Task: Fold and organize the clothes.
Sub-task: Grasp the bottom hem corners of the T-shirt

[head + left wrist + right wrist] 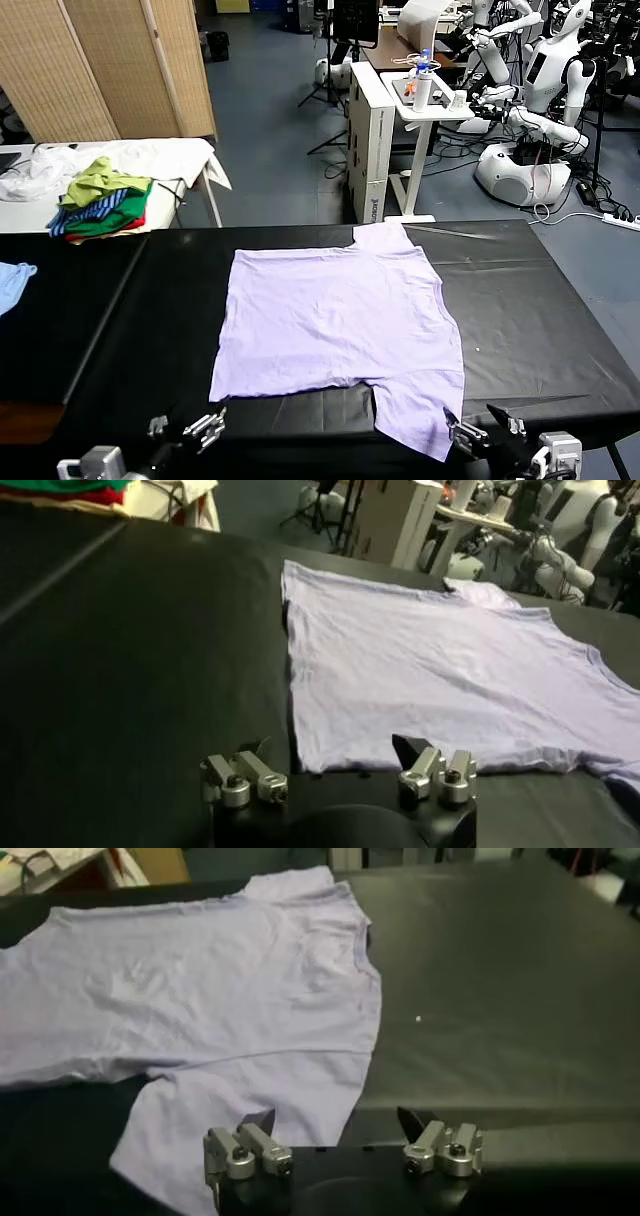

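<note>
Light blue cloth (12, 283), edge-cropped

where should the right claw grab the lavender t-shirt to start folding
Probably the near sleeve, which lies flat and reaches the near table edge closest to the open right claw. Come in low from the near side and pinch its outer hem. The rest of the lavender T-shirt lies flat, offering no raised fold.

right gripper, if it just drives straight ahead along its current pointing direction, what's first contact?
Probably the T-shirt: the open right gripper points over the near sleeve toward the shirt body. Whether it meets cloth or skims above it is unclear, since its height doesn't show.
</note>
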Tool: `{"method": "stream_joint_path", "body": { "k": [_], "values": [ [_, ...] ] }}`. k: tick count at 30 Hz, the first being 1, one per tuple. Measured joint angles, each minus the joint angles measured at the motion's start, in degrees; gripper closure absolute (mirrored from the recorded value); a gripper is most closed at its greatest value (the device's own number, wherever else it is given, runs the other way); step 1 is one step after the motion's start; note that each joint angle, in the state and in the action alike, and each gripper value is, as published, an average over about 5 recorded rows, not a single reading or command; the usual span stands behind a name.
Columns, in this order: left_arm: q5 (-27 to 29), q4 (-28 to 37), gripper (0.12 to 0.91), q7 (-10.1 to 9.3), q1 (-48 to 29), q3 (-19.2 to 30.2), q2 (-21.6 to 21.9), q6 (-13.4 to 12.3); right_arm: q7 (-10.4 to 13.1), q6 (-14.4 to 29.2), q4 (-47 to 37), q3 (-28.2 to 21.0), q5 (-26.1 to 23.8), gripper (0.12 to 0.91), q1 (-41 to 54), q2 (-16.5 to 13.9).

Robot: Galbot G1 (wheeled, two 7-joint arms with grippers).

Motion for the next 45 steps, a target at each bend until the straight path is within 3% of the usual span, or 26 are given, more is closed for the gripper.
{"method": "stream_joint_path", "body": {
  "k": [9,12,15,23,25,28,37,45],
  "values": [
    [0.92,3.21,0.125,0.03,-1.42,0.8,-1.26,-0.92,-0.02,-0.11,-1.49,-1.52,-0.61,0.118,0.87,0.76],
    [1.14,4.16,0.155,0.12,-2.02,1.13,-1.57,-1.11,-0.02,-0.18,-1.94,-2.31,-1.03,0.172,1.04,1.17],
    [1.28,4.75,0.273,0.25,-2.43,1.47,-1.87,-1.17,0.07,-0.14,-2.42,-3.02,-1.51,0.349,1.19,1.54],
    [1.37,6.04,0.728,0.48,-2.89,1.74,-2.06,-1.59,0.19,-0.11,-2.28,-3.66,-1.88,0.851,0.89,1.7],
    [1.24,6.11,0.848,0.53,-2.87,1.74,-2.06,-1.67,0.43,-0.12,-1.78,-3.53,-1.97,0.884,0.48,1.7],
    [1.16,5.86,0.885,0.43,-2.55,1.73,-2.16,-1.78,0.97,-0.3,-0.61,-3.01,-2.03,0.886,-0.52,1.65],
    [3.43,2.26,0.885,-0.98,1.31,0.79,-3.09,-2.64,1.95,-1.6,3.65,-1.6,-2.24,0.886,-5.37,1.22],
    [5.0,-1.04,0.885,-1.32,5.16,-0.36,-3.72,-4.51,-0.83,2.87,3.86,-0.36,-0.6,0.886,-4.84,0.6]
  ]
}}
